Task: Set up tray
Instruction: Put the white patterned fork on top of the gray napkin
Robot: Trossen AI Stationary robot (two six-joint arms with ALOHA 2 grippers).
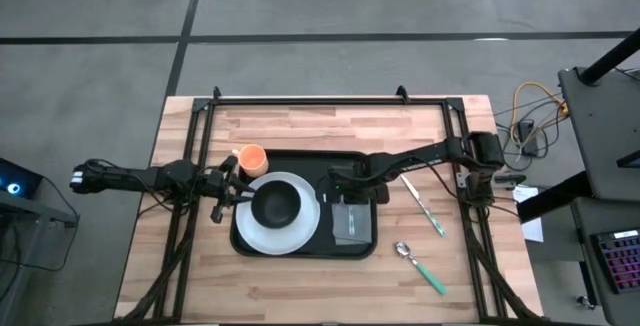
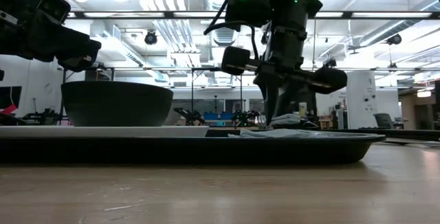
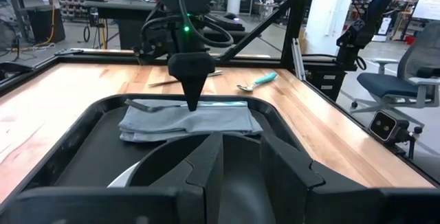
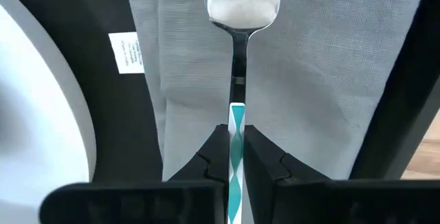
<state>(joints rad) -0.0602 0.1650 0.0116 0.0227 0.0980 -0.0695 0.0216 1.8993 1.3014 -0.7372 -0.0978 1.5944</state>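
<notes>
The black tray (image 1: 300, 253) lies mid-table and carries a white plate (image 1: 258, 234) with a black bowl (image 1: 277, 204) on it. A grey folded napkin (image 1: 352, 228) lies flat on the tray's right part. My right gripper (image 1: 345, 198) stands over the napkin, shut on a fork (image 4: 236, 59) with a teal-and-white handle. My left gripper (image 1: 228, 188) hovers open at the tray's left edge, beside the plate and a little above the bowl (image 2: 117, 104), touching nothing. An orange cup (image 1: 250, 158) stands at the tray's far left corner. My right gripper pinches the fork's teal handle (image 4: 236, 124) between its two fingers, coming from above and pointing down. The fork lies about level over the napkin (image 3: 185, 121), its metal head (image 4: 242, 7) on or just above the cloth; which of the two I cannot tell.
A teal-handled knife (image 1: 425, 206) and a spoon (image 1: 418, 266) lie on the bare wood right of the tray. The table's black frame rails run along its far, left and right edges. Free wood shows in front of the tray.
</notes>
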